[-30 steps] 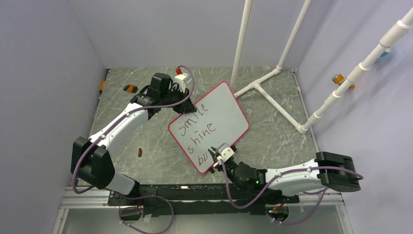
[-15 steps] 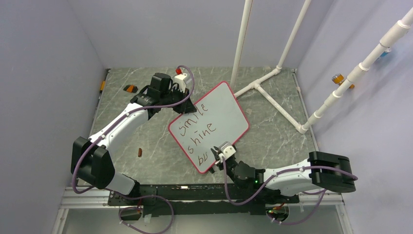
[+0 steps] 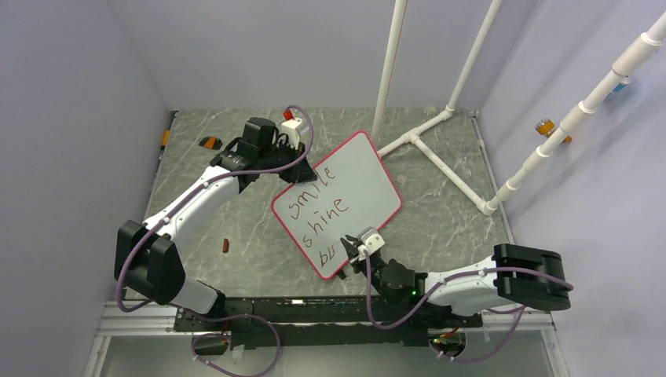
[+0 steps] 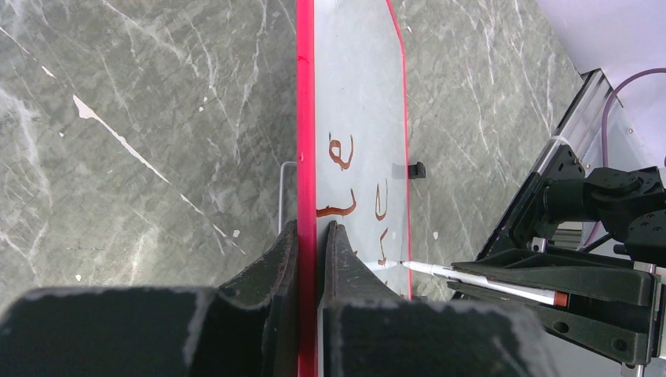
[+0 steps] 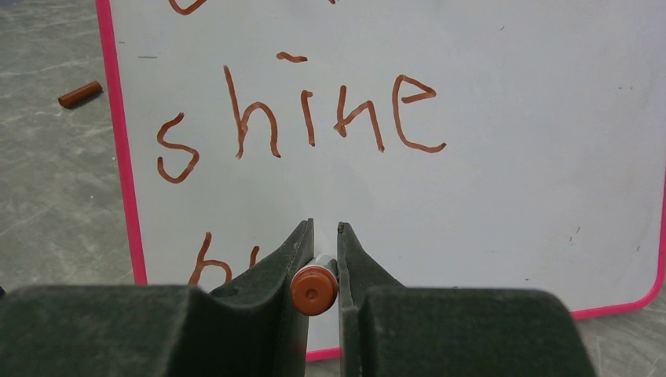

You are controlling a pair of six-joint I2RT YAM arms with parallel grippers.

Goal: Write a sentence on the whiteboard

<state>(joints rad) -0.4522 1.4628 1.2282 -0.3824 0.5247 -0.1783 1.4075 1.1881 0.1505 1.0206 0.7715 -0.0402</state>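
Grey marbled table (image 3: 448, 228); left tool (image 4: 312, 232) tight on whiteboard (image 4: 361, 118) rim, right tool (image 5: 324, 228) tight on marker (image 5: 313, 290), sentence (image 5: 302, 118) partly hidden.

I count two arms, both mine, with one gripper on each: my left gripper (image 4: 314, 229) and my right gripper (image 5: 323, 229), two fingers apiece. There is one counter (image 3: 440, 228) and one whiteboard (image 3: 357, 177). The whiteboard bears one sentence (image 3: 318, 216) in three stacked lines: "smile", "shine" and one unfinished scrawl. There is one marker (image 5: 313, 290), one loose reddish-brown cap (image 3: 226, 246), one small orange-and-black object (image 3: 209, 142) and one white pipe frame (image 3: 451, 175). From my left wrist I see one black clip (image 4: 416, 170).
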